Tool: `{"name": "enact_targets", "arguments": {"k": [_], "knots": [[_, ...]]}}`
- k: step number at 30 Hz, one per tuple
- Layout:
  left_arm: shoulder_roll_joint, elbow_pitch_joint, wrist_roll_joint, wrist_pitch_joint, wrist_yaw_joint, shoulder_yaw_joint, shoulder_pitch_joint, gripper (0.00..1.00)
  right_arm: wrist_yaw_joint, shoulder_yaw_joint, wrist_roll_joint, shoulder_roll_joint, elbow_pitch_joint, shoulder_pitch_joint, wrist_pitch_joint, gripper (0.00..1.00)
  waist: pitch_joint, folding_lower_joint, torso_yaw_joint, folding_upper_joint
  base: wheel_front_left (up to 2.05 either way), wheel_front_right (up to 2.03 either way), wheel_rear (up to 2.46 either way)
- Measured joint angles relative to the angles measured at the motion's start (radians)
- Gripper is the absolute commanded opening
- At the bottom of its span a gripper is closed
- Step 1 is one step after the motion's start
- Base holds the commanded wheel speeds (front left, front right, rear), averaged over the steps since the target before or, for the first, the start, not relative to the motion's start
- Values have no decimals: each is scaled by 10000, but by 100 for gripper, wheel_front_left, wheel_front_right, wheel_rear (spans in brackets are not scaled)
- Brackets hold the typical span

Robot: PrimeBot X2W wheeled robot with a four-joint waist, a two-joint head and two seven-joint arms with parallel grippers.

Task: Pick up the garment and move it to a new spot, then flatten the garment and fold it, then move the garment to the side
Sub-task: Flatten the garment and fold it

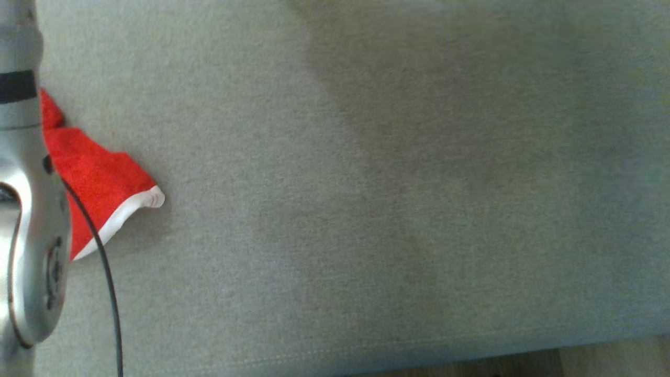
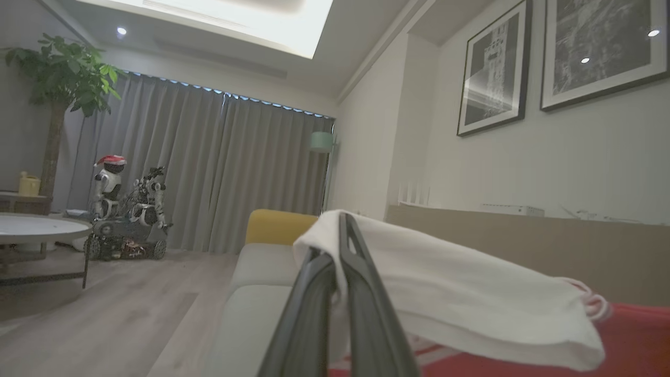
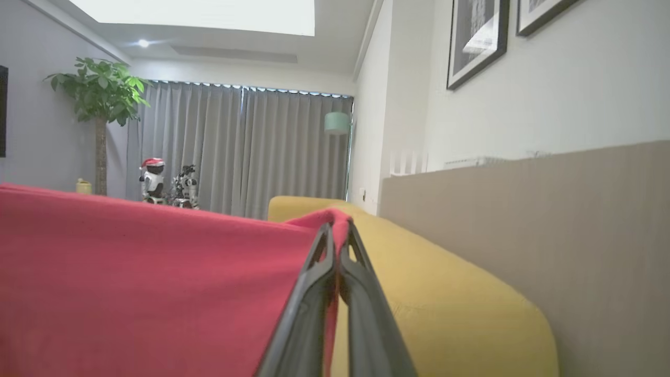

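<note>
Both claws are gripping the red garment (image 1: 99,178) over the grey sofa (image 1: 366,209). The left claw (image 2: 334,238) is pinching its white hem, and the right claw (image 3: 337,233) is pressing together on a fold of red cloth. The garment is showing at the head view's left, one white-trimmed corner down near the seat. Both holds are sitting close to the fabric's edge, so an uneven pull risks slipping one free. The arm's black cable (image 1: 99,251), crossing the cloth, risks snagging it.
</note>
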Motion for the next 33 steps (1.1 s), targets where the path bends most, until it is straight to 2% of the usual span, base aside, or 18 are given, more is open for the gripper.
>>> {"name": "enact_targets", "arguments": {"k": [3,6,10,14,23,31,33], "knots": [[-59,1066,-15,-387,-288,-46,17,0,0,293,203,280,1298,32,-740,0,371,-1,224,0,0,0,0],[-146,1567,-15,-570,-612,-301,351,0,0,734,330,341,2088,411,-1022,0,539,-2,335,0,0,0,0],[-309,2240,90,-669,-963,-777,1727,0,0,1097,815,487,2932,1476,-1235,0,498,-3,452,0,0,0,0],[-307,2732,171,-709,-1118,-1156,3251,0,0,1825,1360,577,3501,2610,-1041,0,225,-3,544,0,0,0,0],[48,3095,247,-746,-1626,-1946,5927,0,0,3871,2339,234,3772,4800,128,0,-881,-4,562,0,0,0,0],[462,2830,199,38,-1756,-2832,7766,0,0,5315,3145,-360,3384,6050,1313,0,-1914,-4,496,0,0,0,0],[646,2353,-61,468,-1793,-3214,8347,0,0,5835,3475,-658,3072,6424,1739,0,-2306,-4,468,1,0,0,0]]}}
